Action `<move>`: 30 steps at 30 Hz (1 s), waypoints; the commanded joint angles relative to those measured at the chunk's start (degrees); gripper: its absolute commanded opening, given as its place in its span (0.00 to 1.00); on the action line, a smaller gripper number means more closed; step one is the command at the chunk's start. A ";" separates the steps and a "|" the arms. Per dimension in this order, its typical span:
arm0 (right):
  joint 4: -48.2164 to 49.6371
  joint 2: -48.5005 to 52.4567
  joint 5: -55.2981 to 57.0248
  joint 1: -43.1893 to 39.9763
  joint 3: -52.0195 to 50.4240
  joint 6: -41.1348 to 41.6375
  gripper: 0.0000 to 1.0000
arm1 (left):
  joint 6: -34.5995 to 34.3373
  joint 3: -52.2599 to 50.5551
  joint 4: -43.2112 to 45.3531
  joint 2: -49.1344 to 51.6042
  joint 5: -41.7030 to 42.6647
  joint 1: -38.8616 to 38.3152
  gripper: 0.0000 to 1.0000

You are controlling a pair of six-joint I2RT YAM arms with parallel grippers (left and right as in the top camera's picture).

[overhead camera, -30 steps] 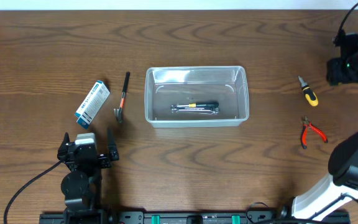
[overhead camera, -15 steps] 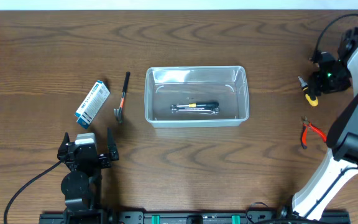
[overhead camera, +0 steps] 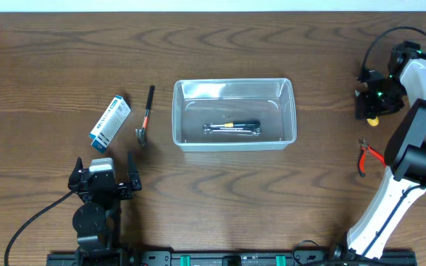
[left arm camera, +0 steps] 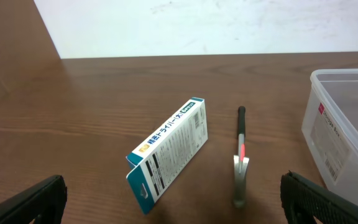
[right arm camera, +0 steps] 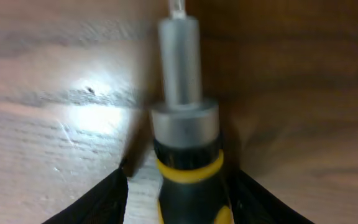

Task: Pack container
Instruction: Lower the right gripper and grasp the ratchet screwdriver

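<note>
The clear plastic container [overhead camera: 233, 83] stands mid-table with a black-and-yellow tool [overhead camera: 231, 128] lying inside; its corner shows in the left wrist view [left arm camera: 344, 124]. My right gripper [overhead camera: 373, 103] is low over the black-and-yellow screwdriver [overhead camera: 373, 119] at the far right. In the right wrist view its open fingers [right arm camera: 98, 199] straddle the screwdriver's handle [right arm camera: 188, 180], with a gap showing on the left side. My left gripper [overhead camera: 103, 168] is open and empty near the front left edge, and it also shows in the left wrist view [left arm camera: 176, 211].
A white-and-blue cardboard box [overhead camera: 110, 122] and a small hammer [overhead camera: 145, 114] lie left of the container; both show in the left wrist view, the box [left arm camera: 169, 149] and the hammer [left arm camera: 241, 155]. Red-handled pliers [overhead camera: 368, 157] lie at the right, in front of the screwdriver.
My right gripper has moved left from the table's right edge and come down over the screwdriver. The left arm has not moved.
</note>
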 commanded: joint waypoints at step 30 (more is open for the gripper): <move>-1.42 -3.85 -1.05 3.32 3.63 7.56 0.02 | 0.55 -1.53 -0.52 -0.35 0.20 -0.24 0.98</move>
